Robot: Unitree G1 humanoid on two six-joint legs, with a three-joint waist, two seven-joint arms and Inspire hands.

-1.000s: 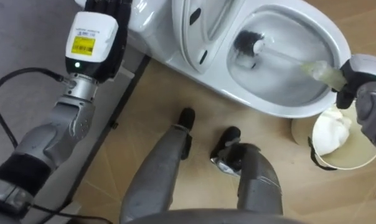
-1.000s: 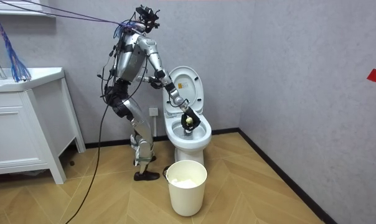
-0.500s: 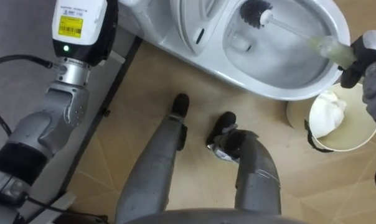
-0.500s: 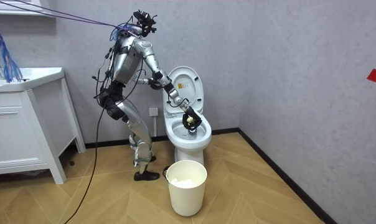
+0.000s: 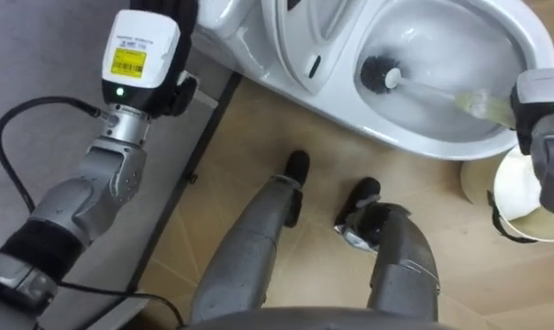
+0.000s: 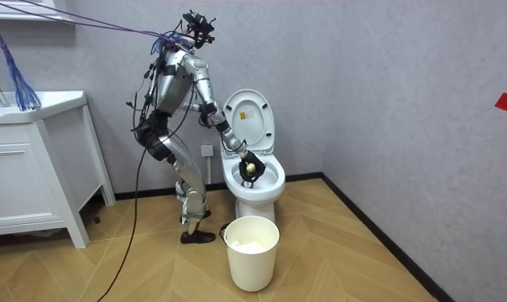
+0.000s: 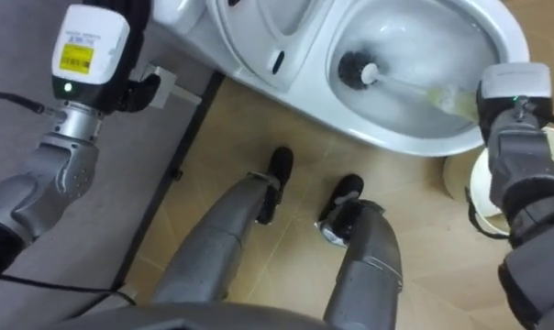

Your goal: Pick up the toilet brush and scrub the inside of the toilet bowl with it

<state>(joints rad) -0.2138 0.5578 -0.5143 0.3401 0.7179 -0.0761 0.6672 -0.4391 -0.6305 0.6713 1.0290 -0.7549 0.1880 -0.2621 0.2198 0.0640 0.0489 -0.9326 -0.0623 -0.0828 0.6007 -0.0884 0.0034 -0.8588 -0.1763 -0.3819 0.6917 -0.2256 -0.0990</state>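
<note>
The white toilet (image 5: pixel 415 137) stands before me with its lid (image 6: pixel 249 117) raised. A toilet brush reaches into the bowl. Its black head (image 5: pixel 380 73) lies against the bowl's inner wall at the hinge end. Its pale handle (image 5: pixel 442 93) runs right to my right hand (image 5: pixel 537 115), which is shut on the handle's end at the bowl's front rim. In the room view that hand (image 6: pixel 249 164) is low over the bowl. My left hand (image 5: pixel 171 11) is up beside the toilet's back, cut by the view's top edge.
A white bin (image 5: pixel 525 197) with white waste in it stands on the wood floor right of my feet, in front of the toilet (image 6: pixel 252 247). A grey wall runs along my left. A white vanity cabinet (image 6: pixel 27 168) stands at the room view's left.
The brush head swept up to the bowl's far side, then came back down to the hinge end. My right hand moved lower into the bowl. The eye view shifted as my head moved.
</note>
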